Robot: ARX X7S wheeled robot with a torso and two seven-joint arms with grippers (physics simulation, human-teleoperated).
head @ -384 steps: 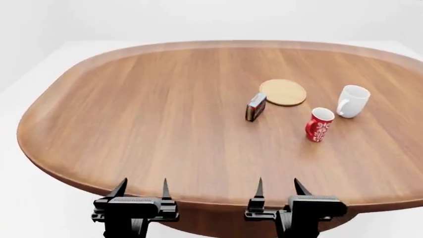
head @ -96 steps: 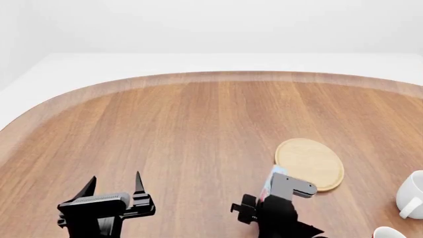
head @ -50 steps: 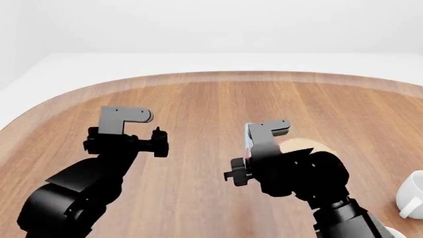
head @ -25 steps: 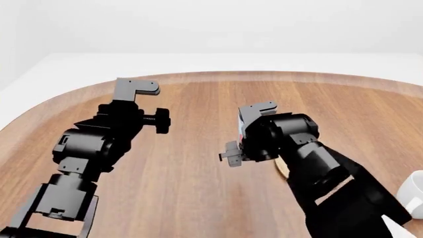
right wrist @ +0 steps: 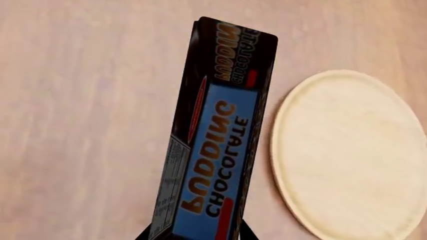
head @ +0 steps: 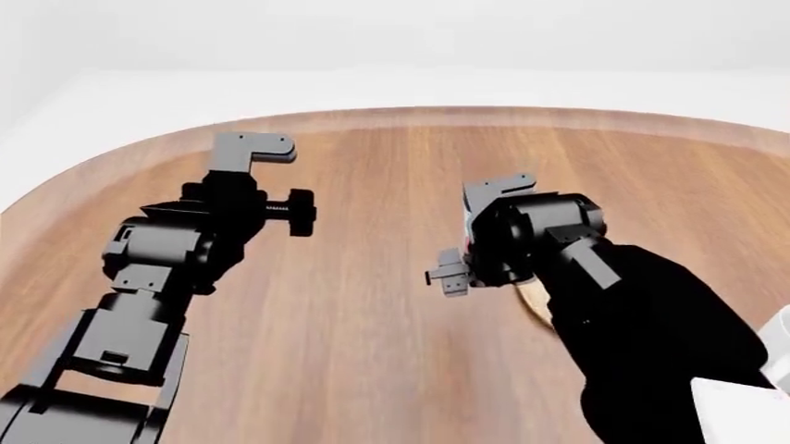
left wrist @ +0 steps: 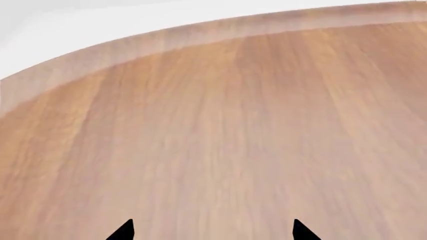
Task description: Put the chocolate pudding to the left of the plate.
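The chocolate pudding (right wrist: 215, 150) is clamped in the right claw (right wrist: 193, 234), held above the worktop (right wrist: 80, 100) just beside the plate (right wrist: 353, 155) without overlapping it. In the head view the right arm hides nearly all of the carton; only a pale sliver (head: 469, 222) shows at frame centre, and a tan edge of the plate (head: 531, 301) peeks out beneath the arm. At the right edge of that view sits a white mug (head: 780, 342). The left claw (left wrist: 212, 231), fingers apart, hovers over bare wood near the worktop's rim.
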